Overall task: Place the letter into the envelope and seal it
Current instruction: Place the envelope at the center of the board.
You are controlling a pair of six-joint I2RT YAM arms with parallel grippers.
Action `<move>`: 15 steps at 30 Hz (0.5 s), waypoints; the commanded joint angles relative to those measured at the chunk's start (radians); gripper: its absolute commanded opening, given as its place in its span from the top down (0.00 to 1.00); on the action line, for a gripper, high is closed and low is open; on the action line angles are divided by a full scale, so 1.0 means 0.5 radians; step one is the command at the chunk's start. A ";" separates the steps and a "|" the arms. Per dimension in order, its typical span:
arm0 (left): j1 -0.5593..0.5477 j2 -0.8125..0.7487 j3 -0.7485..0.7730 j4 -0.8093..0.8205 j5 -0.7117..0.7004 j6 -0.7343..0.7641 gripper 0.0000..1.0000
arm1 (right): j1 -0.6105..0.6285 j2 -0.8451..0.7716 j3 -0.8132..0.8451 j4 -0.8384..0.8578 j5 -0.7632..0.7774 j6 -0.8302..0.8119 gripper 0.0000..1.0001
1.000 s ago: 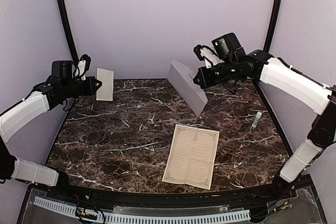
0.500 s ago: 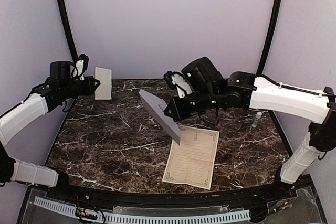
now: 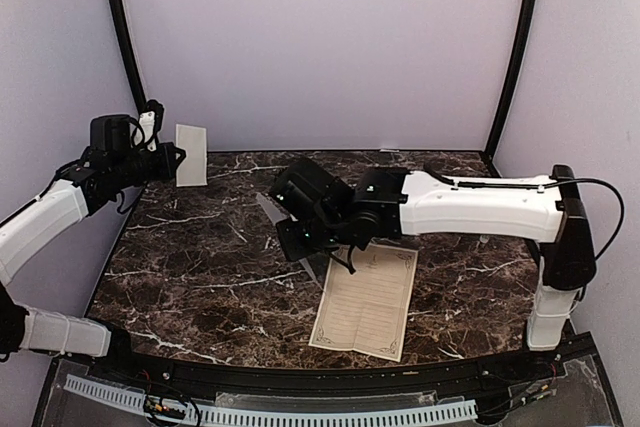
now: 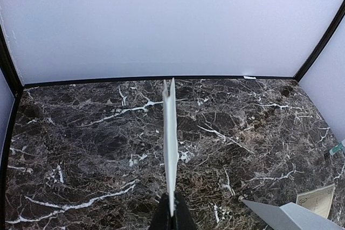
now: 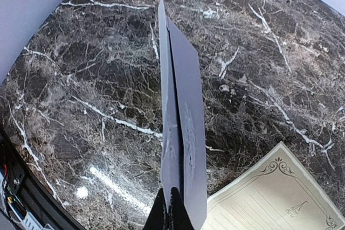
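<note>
Holding the envelope and the folded letter well apart, one in each claw.
At the table's [image 3: 200, 277] far-left corner the left claw [image 3: 168, 160] is pinched tight on the folded letter [image 3: 191, 155], held upright. The right claw [image 5: 172, 211] is clamped on the envelope [image 5: 180, 133] mid-table, over the top-left corner of a flat letter sheet [image 3: 367, 297]. From the envelope, the folded letter lies left and farther back. The envelope's long axis runs far-left to near-right, roughly toward it. Insertion likely needs the two edges lined up.
</note>
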 commanded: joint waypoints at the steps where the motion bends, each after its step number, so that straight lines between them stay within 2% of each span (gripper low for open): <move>1: 0.008 -0.039 -0.023 0.035 0.017 0.018 1.00 | 0.076 0.110 0.136 0.016 0.207 0.050 1.00; 8: 0.008 -0.018 -0.024 0.038 0.059 0.000 1.00 | 0.103 0.415 0.288 0.011 0.212 0.062 1.00; 13: 0.008 -0.006 -0.026 0.042 0.087 -0.009 1.00 | 0.120 0.527 0.383 0.179 -0.015 0.029 1.00; 15: 0.008 -0.002 -0.028 0.045 0.111 -0.011 1.00 | 0.119 0.550 0.374 0.283 -0.162 0.023 0.91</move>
